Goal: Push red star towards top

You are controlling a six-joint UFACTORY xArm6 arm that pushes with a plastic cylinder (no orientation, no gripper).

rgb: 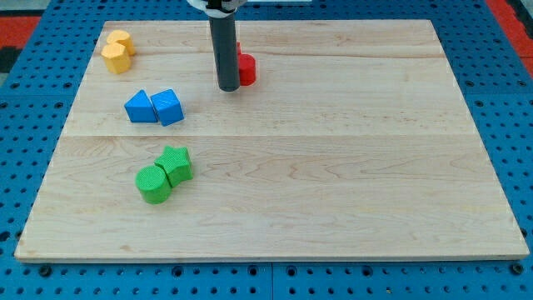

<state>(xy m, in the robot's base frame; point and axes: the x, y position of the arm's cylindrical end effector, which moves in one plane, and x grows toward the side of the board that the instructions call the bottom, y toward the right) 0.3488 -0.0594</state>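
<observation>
Red star (246, 68) sits half hidden behind my tip (228, 87); no fingers show.

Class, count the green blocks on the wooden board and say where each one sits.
2: a green cylinder at the view's lower left, and a green star touching it, just up and right. None appears hidden.

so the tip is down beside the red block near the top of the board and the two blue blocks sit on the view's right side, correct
Not quite. The two blue blocks sit on the view's left side, not the right, as the camera view shows. The rest holds: my tip is down beside the red block, near the top of the board, with the rod partly hiding the block.
</observation>
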